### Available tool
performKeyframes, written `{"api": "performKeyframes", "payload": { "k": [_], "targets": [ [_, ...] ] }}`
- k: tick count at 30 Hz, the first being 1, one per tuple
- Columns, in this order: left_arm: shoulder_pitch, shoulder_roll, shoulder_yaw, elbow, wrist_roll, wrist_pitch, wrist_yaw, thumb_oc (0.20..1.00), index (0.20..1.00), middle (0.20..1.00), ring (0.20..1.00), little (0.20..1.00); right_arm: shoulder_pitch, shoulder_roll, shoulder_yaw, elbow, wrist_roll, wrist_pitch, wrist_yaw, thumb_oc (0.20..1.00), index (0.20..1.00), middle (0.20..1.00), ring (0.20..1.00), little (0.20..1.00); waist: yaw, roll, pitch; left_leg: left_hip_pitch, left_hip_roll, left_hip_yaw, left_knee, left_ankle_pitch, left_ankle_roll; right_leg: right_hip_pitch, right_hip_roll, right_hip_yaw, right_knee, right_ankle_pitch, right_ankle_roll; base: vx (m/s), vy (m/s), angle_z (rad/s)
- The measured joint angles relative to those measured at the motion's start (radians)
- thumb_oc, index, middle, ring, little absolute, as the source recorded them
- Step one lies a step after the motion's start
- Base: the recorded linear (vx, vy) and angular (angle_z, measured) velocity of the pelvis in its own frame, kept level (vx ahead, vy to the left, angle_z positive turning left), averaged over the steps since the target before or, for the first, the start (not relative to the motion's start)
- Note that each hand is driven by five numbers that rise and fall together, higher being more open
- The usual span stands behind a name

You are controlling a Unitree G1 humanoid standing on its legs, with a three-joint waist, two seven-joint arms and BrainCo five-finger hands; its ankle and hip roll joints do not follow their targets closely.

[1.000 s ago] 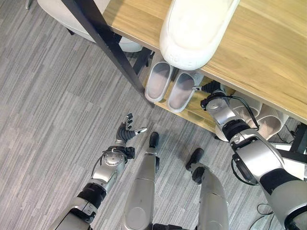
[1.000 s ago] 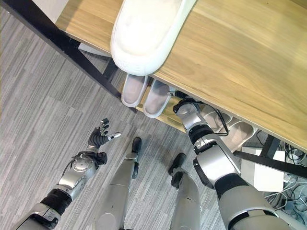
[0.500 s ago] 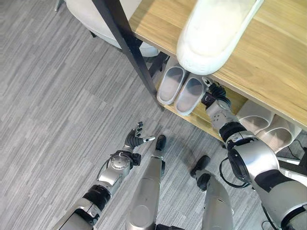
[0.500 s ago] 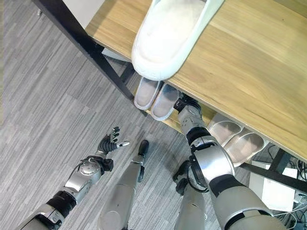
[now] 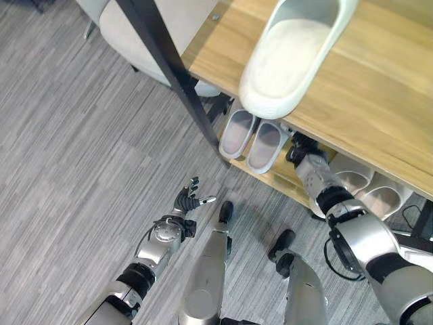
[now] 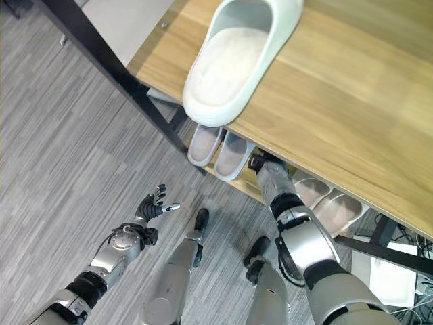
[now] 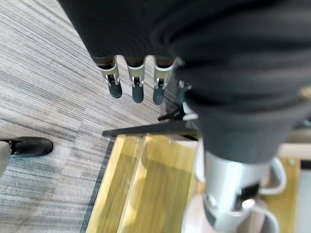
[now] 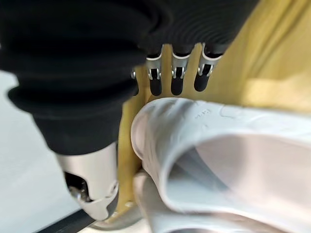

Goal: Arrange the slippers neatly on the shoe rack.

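The wooden shoe rack [image 5: 379, 101] carries one large white slipper [image 5: 291, 54] on its top shelf, heel hanging over the front edge. On the lower shelf a pair of grey-white slippers [image 5: 237, 132] [image 5: 265, 145] stands side by side. A second pair [image 5: 352, 179] sits further right. My right hand [image 5: 301, 145] reaches in under the top shelf, just right of the first pair. In the right wrist view its fingers [image 8: 177, 80] are straight, beside the rim of a white slipper [image 8: 218, 145]. My left hand [image 5: 186, 203] hovers open over the floor, holding nothing.
The rack's black post [image 5: 169, 74] slants down to the grey plank floor [image 5: 81, 169]. A pale seat [image 5: 135, 27] stands behind the post at the upper left. A white box [image 6: 396, 271] lies on the floor at the lower right.
The camera has moved, so more of the top slipper's inside shows. My right hand stays by the lower-shelf slippers, a little further under the shelf. The left hand stays open over the floor.
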Motion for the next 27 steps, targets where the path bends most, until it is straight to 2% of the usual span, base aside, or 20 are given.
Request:
{"api": "performKeyframes", "payload": {
  "k": [2,3,5,6,7,8,9,10,11,12,14,15,16,19,20,21,22,24,26,27],
  "targets": [
    [0.012,-0.004,0.004,0.017,0.019,0.015,-0.01,1.0,1.0,1.0,1.0,1.0,0.123,0.017,-0.001,-0.04,-0.051,0.019,0.011,1.0,1.0,1.0,1.0,1.0,-0.031,-0.024,-0.011,0.061,0.009,0.013,-0.035,0.004,-0.001,0.064,0.016,0.005,-0.058,0.02,0.009,0.1,-0.03,-0.21],
    [0.037,-0.01,0.03,0.024,0.037,0.023,-0.016,1.0,1.0,1.0,1.0,1.0,0.233,0.025,0.003,-0.13,-0.078,0.021,0.023,1.0,1.0,1.0,1.0,1.0,-0.044,-0.045,-0.028,0.118,0.013,0.029,-0.079,0.012,0.0,0.113,0.026,0.01,-0.106,0.037,0.014,0.11,-0.021,-0.38],
    [0.082,-0.009,0.058,0.051,0.042,0.026,-0.025,1.0,1.0,1.0,1.0,1.0,0.413,0.061,0.032,-0.192,-0.105,0.034,0.038,1.0,1.0,1.0,1.0,1.0,-0.068,-0.073,-0.098,0.193,0.02,0.059,-0.145,0.017,0.0,0.184,0.049,0.025,-0.204,0.074,0.024,0.13,-0.011,-0.48],
    [0.099,-0.021,0.084,0.075,0.076,0.027,-0.037,1.0,1.0,1.0,1.0,1.0,0.552,0.065,0.045,-0.258,-0.132,0.05,0.06,1.0,1.0,1.0,1.0,1.0,-0.098,-0.079,-0.14,0.256,0.022,0.084,-0.199,0.027,0.0,0.248,0.064,0.027,-0.283,0.105,0.027,0.15,-0.003,-0.4],
    [0.115,-0.025,0.106,0.075,0.079,0.028,-0.043,1.0,1.0,1.0,1.0,1.0,0.621,0.058,0.065,-0.305,-0.154,0.059,0.079,1.0,1.0,1.0,1.0,1.0,-0.104,-0.081,-0.166,0.28,0.021,0.09,-0.226,0.036,0.001,0.271,0.072,0.034,-0.325,0.125,0.029,0.16,0.002,-0.41],
    [0.12,-0.034,0.12,0.086,0.097,0.036,-0.053,1.0,1.0,1.0,1.0,1.0,0.681,0.021,0.08,-0.385,-0.204,0.086,0.105,1.0,1.0,1.0,1.0,1.0,-0.125,-0.078,-0.179,0.308,0.025,0.12,-0.255,0.038,0.0,0.296,0.082,0.051,-0.372,0.148,0.029,0.2,0.007,-0.54],
    [0.165,-0.038,0.166,0.076,0.125,0.041,-0.068,1.0,1.0,1.0,1.0,1.0,0.797,-0.051,0.084,-0.588,-0.294,0.081,0.16,1.0,1.0,1.0,1.0,1.0,-0.129,-0.07,-0.194,0.383,0.024,0.145,-0.325,0.06,-0.003,0.351,0.091,0.067,-0.436,0.185,0.023,0.13,0.008,-0.5],
    [0.208,-0.027,0.184,0.066,0.13,0.044,-0.08,1.0,1.0,1.0,1.0,1.0,0.854,-0.092,0.08,-0.645,-0.345,0.083,0.188,1.0,1.0,1.0,1.0,1.0,-0.138,-0.067,-0.213,0.403,0.023,0.155,-0.327,0.058,-0.004,0.372,0.092,0.076,-0.455,0.188,0.028,0.09,-0.003,-0.34],
    [0.262,-0.011,0.189,0.001,0.165,0.046,-0.102,1.0,1.0,1.0,1.0,1.0,0.94,-0.166,0.064,-0.791,-0.424,0.08,0.225,1.0,1.0,1.0,1.0,1.0,-0.146,-0.054,-0.224,0.417,0.023,0.164,-0.327,0.051,-0.004,0.392,0.091,0.074,-0.457,0.184,0.033,0.07,0.002,-0.17],
    [0.337,0.022,0.184,-0.063,0.198,0.037,-0.136,1.0,1.0,1.0,1.0,1.0,1.032,-0.233,0.013,-0.827,-0.503,0.042,0.272,1.0,1.0,1.0,1.0,1.0,-0.173,-0.049,-0.267,0.431,0.025,0.17,-0.327,0.05,-0.005,0.399,0.094,0.079,-0.455,0.182,0.035,0.08,0.006,-0.02],
    [0.368,0.041,0.178,-0.116,0.215,0.038,-0.16,1.0,1.0,1.0,1.0,1.0,1.071,-0.248,-0.013,-0.83,-0.532,0.04,0.289,1.0,1.0,1.0,1.0,1.0,-0.179,-0.044,-0.275,0.438,0.027,0.168,-0.327,0.048,-0.008,0.408,0.097,0.079,-0.456,0.178,0.04,0.06,0.023,-0.11],
    [0.426,0.104,0.149,-0.255,0.279,0.033,-0.226,1.0,1.0,1.0,1.0,1.0,1.197,-0.239,-0.088,-0.79,-0.565,0.021,0.339,1.0,1.0,1.0,1.0,1.0,-0.185,-0.03,-0.294,0.467,0.031,0.195,-0.328,0.033,-0.015,0.415,0.1,0.108,-0.46,0.159,0.052,0.02,0.026,-0.55],
    [0.432,0.108,0.147,-0.256,0.313,0.027,-0.244,1.0,1.0,1.0,1.0,1.0,1.211,-0.238,-0.071,-0.725,-0.567,0.034,0.362,1.0,1.0,1.0,1.0,1.0,-0.205,-0.011,-0.315,0.473,0.032,0.216,-0.334,0.017,-0.025,0.405,0.099,0.131,-0.46,0.162,0.053,-0.01,0.012,-0.68],
    [0.397,0.108,0.122,-0.257,0.403,0.023,-0.269,1.0,1.0,1.0,1.0,1.0,1.199,-0.218,-0.065,-0.576,-0.576,0.04,0.377,1.0,1.0,1.0,1.0,1.0,-0.238,0.003,-0.33,0.474,0.038,0.267,-0.334,0.013,-0.02,0.375,0.097,0.159,-0.46,0.163,0.054,-0.04,-0.003,-0.55],
    [0.367,0.114,0.085,-0.248,0.458,0.023,-0.271,1.0,1.0,1.0,1.0,1.0,1.192,-0.215,-0.067,-0.552,-0.577,0.038,0.378,1.0,1.0,1.0,1.0,1.0,-0.254,0.0,-0.329,0.474,0.04,0.281,-0.334,0.013,-0.019,0.366,0.096,0.162,-0.46,0.17,0.063,-0.03,-0.018,-0.52],
    [0.339,0.125,0.042,-0.237,0.494,0.022,-0.279,1.0,1.0,1.0,1.0,1.0,1.185,-0.213,-0.065,-0.536,-0.578,0.041,0.377,1.0,1.0,1.0,1.0,1.0,-0.25,0.001,-0.329,0.471,0.041,0.284,-0.334,0.013,-0.019,0.37,0.096,0.162,-0.46,0.173,0.063,-0.02,-0.021,-0.3],
    [0.306,0.124,0.003,-0.239,0.542,0.021,-0.291,1.0,1.0,1.0,1.0,1.0,1.185,-0.214,-0.064,-0.544,-0.584,0.036,0.378,1.0,1.0,1.0,1.0,1.0,-0.281,-0.004,-0.328,0.473,0.042,0.29,-0.334,0.013,-0.02,0.357,0.095,0.163,-0.46,0.182,0.062,-0.01,-0.021,-0.16],
    [0.244,0.164,-0.089,-0.293,0.604,0.014,-0.315,1.0,1.0,1.0,1.0,1.0,1.171,-0.219,-0.042,-0.547,-0.584,0.036,0.381,1.0,1.0,1.0,1.0,1.0,-0.274,-0.002,-0.329,0.457,0.044,0.292,-0.334,0.014,-0.021,0.351,0.096,0.163,-0.46,0.186,0.06,0.0,-0.011,-0.07],
    [0.222,0.148,-0.098,-0.324,0.628,-0.017,-0.33,1.0,1.0,1.0,1.0,1.0,1.158,-0.217,-0.039,-0.549,-0.582,0.033,0.385,1.0,1.0,1.0,1.0,1.0,-0.284,-0.001,-0.329,0.46,0.044,0.299,-0.333,0.016,-0.022,0.344,0.096,0.166,-0.46,0.194,0.064,0.0,-0.006,-0.05],
    [0.098,0.185,-0.19,-0.401,0.665,-0.007,-0.36,1.0,1.0,1.0,1.0,1.0,1.131,-0.214,-0.023,-0.519,-0.571,0.034,0.383,1.0,1.0,1.0,1.0,1.0,-0.284,-0.004,-0.327,0.452,0.043,0.296,-0.334,0.019,-0.023,0.34,0.095,0.169,-0.46,0.197,0.06,0.0,0.0,0.0]
  ]
}}
